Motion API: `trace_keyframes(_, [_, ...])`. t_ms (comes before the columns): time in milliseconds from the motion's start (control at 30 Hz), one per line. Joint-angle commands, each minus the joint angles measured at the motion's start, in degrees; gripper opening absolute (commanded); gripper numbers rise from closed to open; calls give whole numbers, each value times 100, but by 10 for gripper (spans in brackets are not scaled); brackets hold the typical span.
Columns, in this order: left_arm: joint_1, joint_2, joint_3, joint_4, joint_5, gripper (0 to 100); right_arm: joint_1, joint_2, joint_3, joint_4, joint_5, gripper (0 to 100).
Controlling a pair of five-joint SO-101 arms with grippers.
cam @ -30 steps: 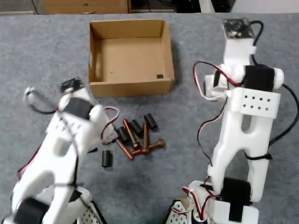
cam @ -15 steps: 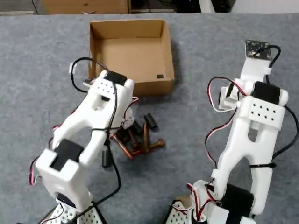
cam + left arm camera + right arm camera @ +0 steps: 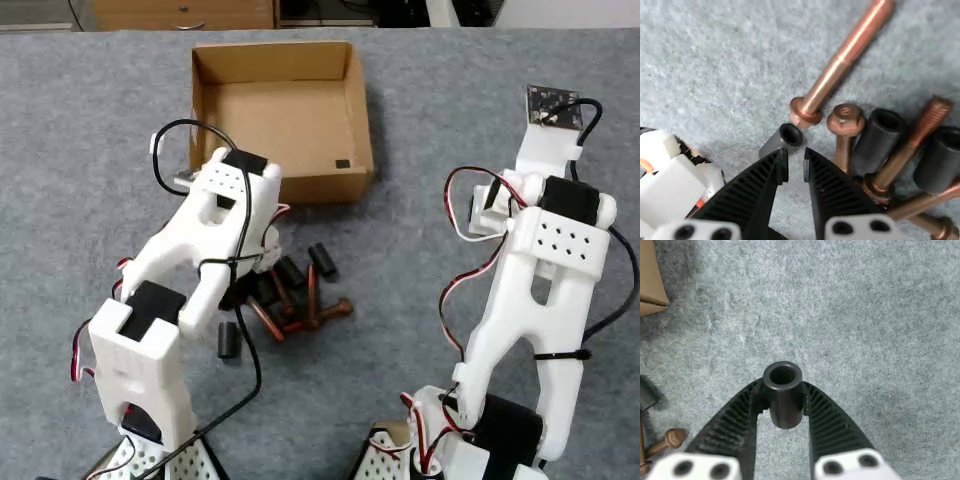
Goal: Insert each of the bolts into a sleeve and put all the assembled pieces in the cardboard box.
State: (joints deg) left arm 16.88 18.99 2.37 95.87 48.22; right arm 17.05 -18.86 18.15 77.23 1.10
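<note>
Right gripper [image 3: 783,399] clamping black cylindrical sleeve [image 3: 783,377]. Left gripper [image 3: 796,164] hovering at long copper bolts [image 3: 842,62] near brown cardboard box [image 3: 280,186], jaws barely parted, empty; should be opening wider, grabbing one bolt mid-shank

Overhead plus two close wrist views

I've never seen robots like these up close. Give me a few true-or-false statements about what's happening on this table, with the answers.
1. The right gripper grips a black sleeve. True.
2. The cardboard box already holds assembled pieces. False: no bolt or sleeve lies in it.
3. The left gripper holds a copper bolt. False: it holds nothing and hangs just over the pile.
4. Copper bolts and loose sleeves lie mixed together on the grey table, outside the box. True.
</note>
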Motion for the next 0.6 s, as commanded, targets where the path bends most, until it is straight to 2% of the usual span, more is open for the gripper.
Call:
trace_keyframes(0, [149,-57,-229,-114,44,68,66,-251,-13,-123,-9,2])
trace_keyframes(133, [404,-101,-211,-123,44,68,92,-233,-4,-114,-9,2])
trace_keyframes(400, [431,-66,-149,-141,26,70,92,-224,-4,-123,-9,2])
trace_keyframes(567, [413,-101,290,-413,35,137,92,-224,-4,-123,-9,2])
